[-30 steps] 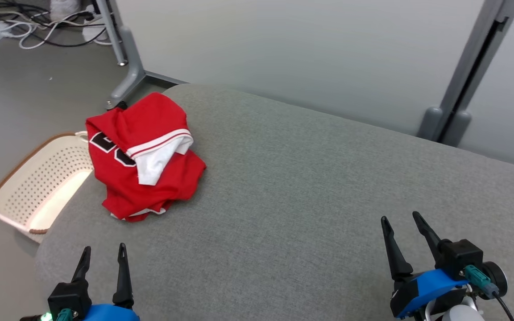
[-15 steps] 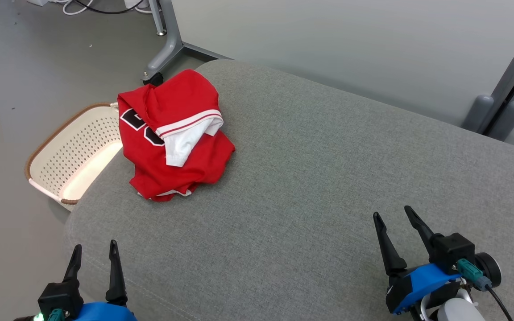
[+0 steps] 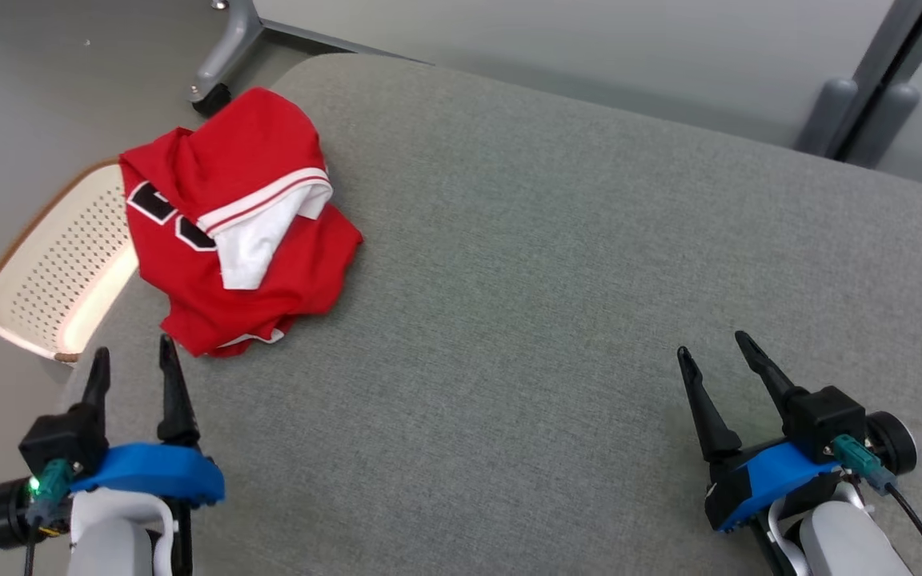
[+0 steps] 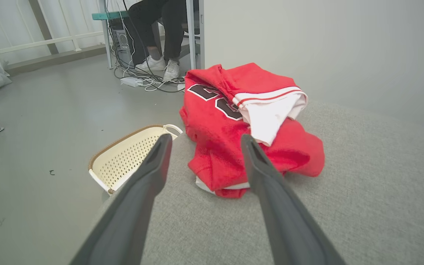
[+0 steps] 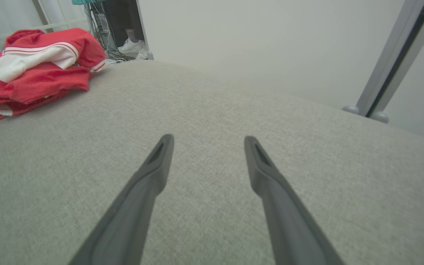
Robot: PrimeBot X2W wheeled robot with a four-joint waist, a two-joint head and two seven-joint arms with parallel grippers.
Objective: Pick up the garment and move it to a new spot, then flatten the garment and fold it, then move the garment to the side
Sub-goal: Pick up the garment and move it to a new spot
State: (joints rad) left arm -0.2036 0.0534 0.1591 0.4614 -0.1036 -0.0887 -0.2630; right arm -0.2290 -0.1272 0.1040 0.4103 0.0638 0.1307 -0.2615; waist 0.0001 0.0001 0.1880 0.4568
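The garment (image 3: 229,224) is a red jersey with white trim and black numerals, crumpled in a heap at the far left corner of the grey upholstered surface (image 3: 549,280). It also appears ahead in the left wrist view as the garment (image 4: 241,121), and at the upper left in the right wrist view as the garment (image 5: 31,70). My left gripper (image 3: 133,356) is open just below the heap, apart from it, fingers empty. My right gripper (image 3: 713,344) is open over bare fabric at the lower right, far from the jersey.
A cream perforated basket (image 3: 53,280) stands on the floor against the surface's left edge. A grey stand foot with a castor (image 3: 217,72) is beyond the far corner. A person's legs and cables (image 4: 153,55) are in the background. A grey post (image 3: 861,88) rises at the back right.
The head camera has tilted down and shifted, so the whole scene slid. My left gripper now reaches further up toward the garment. The garment itself lies as before.
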